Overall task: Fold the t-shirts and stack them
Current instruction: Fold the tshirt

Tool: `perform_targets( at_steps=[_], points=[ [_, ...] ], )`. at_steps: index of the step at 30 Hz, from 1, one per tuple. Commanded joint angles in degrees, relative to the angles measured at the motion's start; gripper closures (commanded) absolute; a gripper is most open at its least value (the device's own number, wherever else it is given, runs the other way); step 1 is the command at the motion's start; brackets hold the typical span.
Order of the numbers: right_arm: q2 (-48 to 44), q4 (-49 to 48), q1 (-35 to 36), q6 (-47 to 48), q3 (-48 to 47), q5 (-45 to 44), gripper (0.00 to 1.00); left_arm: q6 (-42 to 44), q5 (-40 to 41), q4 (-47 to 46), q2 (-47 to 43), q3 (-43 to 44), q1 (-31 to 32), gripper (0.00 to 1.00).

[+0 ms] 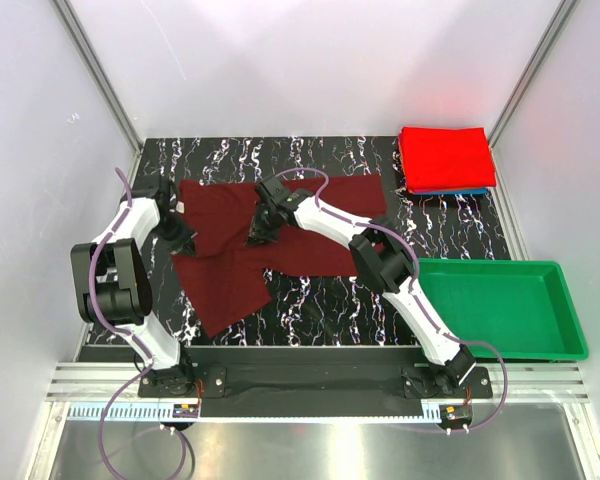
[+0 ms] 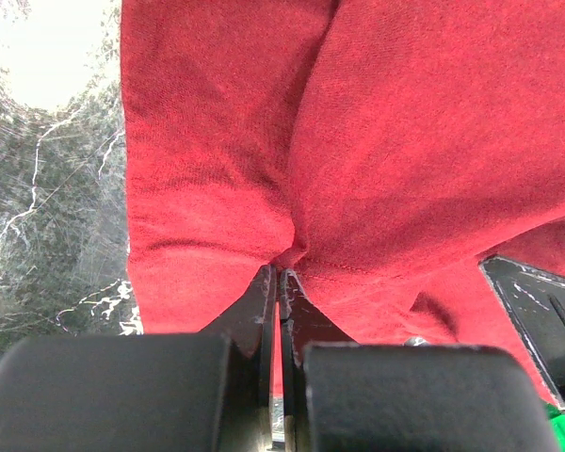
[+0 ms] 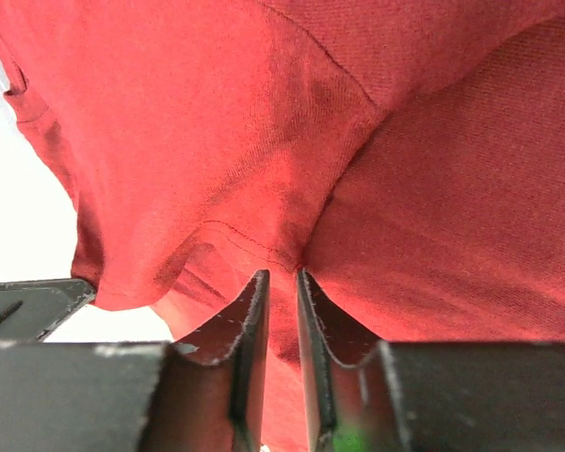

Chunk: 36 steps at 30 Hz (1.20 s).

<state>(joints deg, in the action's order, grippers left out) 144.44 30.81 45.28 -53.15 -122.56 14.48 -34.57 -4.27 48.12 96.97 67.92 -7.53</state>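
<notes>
A dark maroon t-shirt [image 1: 220, 285] lies spread and partly bunched on the black marbled table [image 1: 310, 310]. My left gripper [image 1: 183, 238] sits at the shirt's left edge. In the left wrist view the left gripper [image 2: 279, 274] is shut, with a fold of this shirt [image 2: 405, 141] pinched at its tips. My right gripper [image 1: 258, 232] is down on the shirt's middle. Its narrow jaws [image 3: 281, 275] are slightly open at a gathered ridge of the cloth [image 3: 217, 141]. A folded bright red t-shirt [image 1: 446, 158] rests at the back right on a thin blue edge [image 1: 455, 191].
A green plastic tray [image 1: 570, 335] stands at the front right, beside the right arm's elbow [image 1: 383, 262]. White walls with metal corner posts close in the table on three sides. The left arm's elbow [image 1: 110, 280] overhangs the table's left edge.
</notes>
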Motion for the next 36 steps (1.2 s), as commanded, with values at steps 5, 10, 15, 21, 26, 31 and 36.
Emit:
perform_targets(
  at_steps=[5,10,15,21,26,31,36],
  points=[
    [2.6,3.4,0.9,-1.1,-5.8,-1.5,0.73,-0.6,-0.3,-0.9,0.7,2.5,0.6,1.0],
    [3.2,4.9,1.0,-0.9,-7.2,-2.4,0.74,-0.4,-0.3,-1.0,0.9,2.8,0.7,1.0],
    [4.0,7.0,1.0,0.0,-9.6,-3.4,0.94,-0.2,0.1,-0.5,1.3,3.6,0.7,1.0],
    [1.6,7.3,0.6,2.3,-14.5,-3.9,1.0,0.0,3.2,3.1,1.8,9.3,0.7,1.0],
    [0.1,9.4,0.5,2.9,-16.0,-3.3,1.0,-0.2,4.1,6.5,0.2,12.3,0.9,1.0],
    [-3.1,9.3,0.5,4.0,-12.2,-4.0,1.0,0.2,5.7,7.3,-2.4,9.6,1.1,1.0],
    [-6.5,8.7,0.4,4.6,-7.0,-4.4,1.0,-0.1,5.5,6.7,-5.0,4.7,1.3,1.0]
  ],
)
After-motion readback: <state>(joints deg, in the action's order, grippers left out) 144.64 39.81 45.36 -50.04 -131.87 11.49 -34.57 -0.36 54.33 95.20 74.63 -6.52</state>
